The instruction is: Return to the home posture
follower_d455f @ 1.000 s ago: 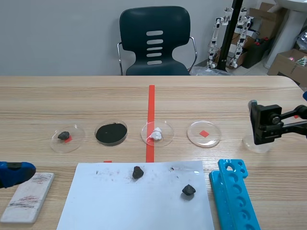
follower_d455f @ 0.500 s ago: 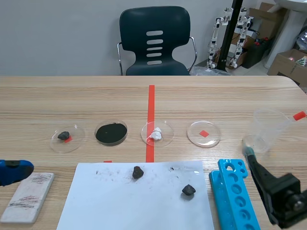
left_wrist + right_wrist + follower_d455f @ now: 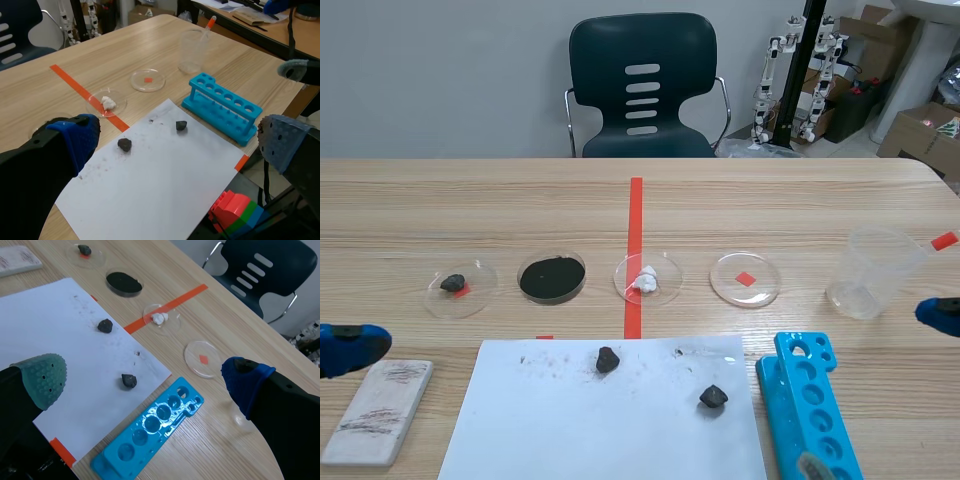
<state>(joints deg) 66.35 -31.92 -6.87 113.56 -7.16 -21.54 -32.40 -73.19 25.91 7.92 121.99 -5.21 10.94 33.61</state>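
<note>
Both arms are drawn back to the table's sides. In the scene view only a blue pad (image 3: 350,346) of the left arm shows at the left edge, and a blue pad (image 3: 940,314) of the right arm at the right edge, beside the clear beaker (image 3: 868,272), with its other fingertip at the bottom edge, over the blue tube rack. In the left wrist view my left gripper (image 3: 178,132) stands open, high above the white paper sheet (image 3: 165,175), holding nothing. My right gripper (image 3: 145,374) is open too, high over the paper's corner and the blue tube rack (image 3: 150,432), with nothing between its fingers.
Two black lumps (image 3: 608,359) (image 3: 713,397) lie on the white sheet (image 3: 570,430). Several petri dishes (image 3: 648,279) stand in a row behind it. The blue tube rack (image 3: 810,410) is at the right and a grey block (image 3: 378,411) at the left. An empty chair (image 3: 642,85) stands across the table.
The right arm left the beaker, swung down low at the front right, then drew back to the right edge. The left arm has hardly moved.
</note>
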